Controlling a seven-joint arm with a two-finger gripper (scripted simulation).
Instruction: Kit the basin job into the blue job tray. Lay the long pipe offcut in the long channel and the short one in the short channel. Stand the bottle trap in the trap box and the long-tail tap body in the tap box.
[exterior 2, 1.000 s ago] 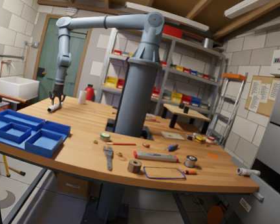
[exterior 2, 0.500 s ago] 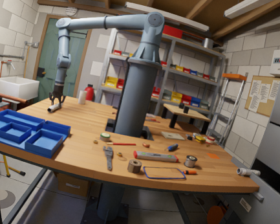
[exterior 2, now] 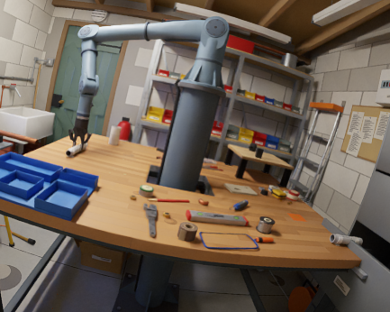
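Note:
The far end of a white pipe offcut (exterior 2: 75,149) is hidden under my gripper (exterior 2: 79,143), which stands over it at the far left of the bench. The fingers are closing around the pipe, which lies flat on the wood. The blue job tray (exterior 2: 34,182) sits at the near left corner of the bench. It has a long channel along its far side and square boxes in front. A second white pipe piece (exterior 2: 345,239) lies past the bench's right end, on a grey cabinet. I cannot make out the bottle trap or the tap body.
A white roll (exterior 2: 115,135) and a red canister (exterior 2: 125,129) stand behind the gripper. The arm's grey column (exterior 2: 189,135) rises mid-bench. A wrench (exterior 2: 151,218), a level (exterior 2: 217,218), tape rolls and small tools lie on the near right.

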